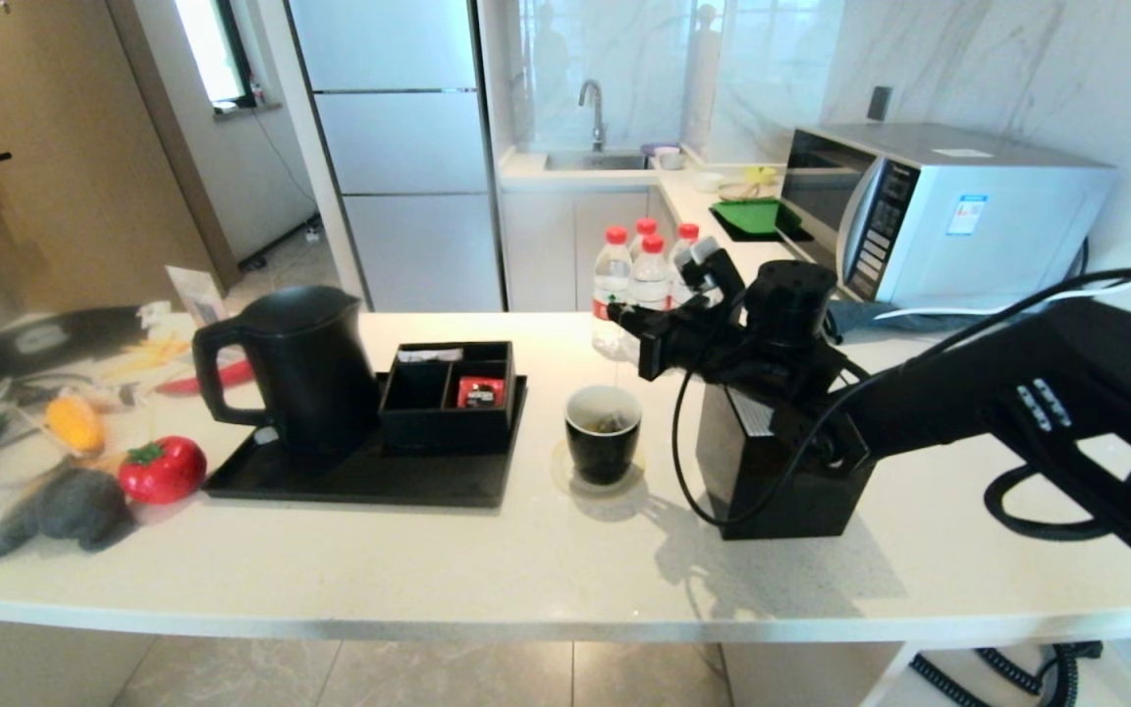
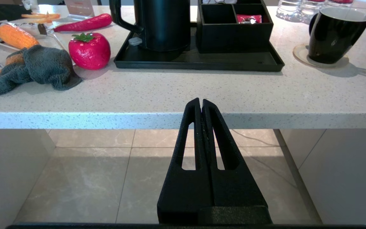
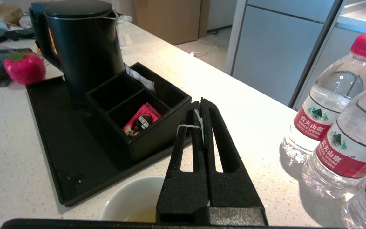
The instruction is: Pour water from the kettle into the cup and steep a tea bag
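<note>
Speckled white counter (image 1: 526, 550) carries everything. My right gripper (image 3: 201, 105) hangs above the cup (image 1: 603, 432), pinching the tea bag (image 1: 611, 422) string; the kettle (image 1: 296, 363) stands beyond. My left gripper (image 2: 201, 103), pressed together, waits in front of the edge.

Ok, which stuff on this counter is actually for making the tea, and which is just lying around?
For the tea:
kettle
cup
tea bag, in the cup
right gripper, above the cup, pinching the string

Lying about:
water bottles
compartment box
red packet
toy tomato
grey cloth
left gripper, parked in front of the counter edge
</note>
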Controlling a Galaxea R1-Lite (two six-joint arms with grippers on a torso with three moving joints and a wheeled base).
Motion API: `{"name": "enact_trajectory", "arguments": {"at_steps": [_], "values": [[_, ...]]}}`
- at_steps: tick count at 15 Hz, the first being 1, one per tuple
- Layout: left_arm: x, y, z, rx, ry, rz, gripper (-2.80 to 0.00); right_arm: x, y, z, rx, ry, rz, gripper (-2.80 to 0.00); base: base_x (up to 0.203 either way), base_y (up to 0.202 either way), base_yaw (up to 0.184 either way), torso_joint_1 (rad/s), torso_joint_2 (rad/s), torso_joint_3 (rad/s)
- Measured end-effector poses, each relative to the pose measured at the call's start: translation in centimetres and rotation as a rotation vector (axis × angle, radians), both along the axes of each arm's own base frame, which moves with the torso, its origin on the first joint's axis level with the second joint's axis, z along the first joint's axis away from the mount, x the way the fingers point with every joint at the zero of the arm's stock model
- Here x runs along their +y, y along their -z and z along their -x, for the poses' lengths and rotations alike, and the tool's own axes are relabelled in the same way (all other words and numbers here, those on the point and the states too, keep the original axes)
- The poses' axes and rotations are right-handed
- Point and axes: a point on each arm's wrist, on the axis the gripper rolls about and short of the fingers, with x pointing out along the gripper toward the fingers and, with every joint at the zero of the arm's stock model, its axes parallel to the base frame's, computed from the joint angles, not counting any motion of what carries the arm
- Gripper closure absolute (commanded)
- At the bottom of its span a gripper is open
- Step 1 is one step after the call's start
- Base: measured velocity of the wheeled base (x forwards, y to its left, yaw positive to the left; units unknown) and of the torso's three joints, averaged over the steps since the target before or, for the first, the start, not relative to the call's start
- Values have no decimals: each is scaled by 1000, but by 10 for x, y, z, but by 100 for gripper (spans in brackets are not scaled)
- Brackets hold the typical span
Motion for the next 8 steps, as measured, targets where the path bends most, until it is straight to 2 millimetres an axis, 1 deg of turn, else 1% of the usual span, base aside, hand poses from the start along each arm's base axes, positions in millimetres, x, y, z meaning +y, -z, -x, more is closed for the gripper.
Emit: {"name": "enact_trajectory", "arguments": {"at_steps": [5,8], "values": [[0,0,0,0,0,0,0,-1,1,2,-32,31,43,0,0,0,0,0,0,0],[0,0,0,0,-1,0,0,4,-2,6,-22,87,53,0,0,0,0,0,0,0]]}}
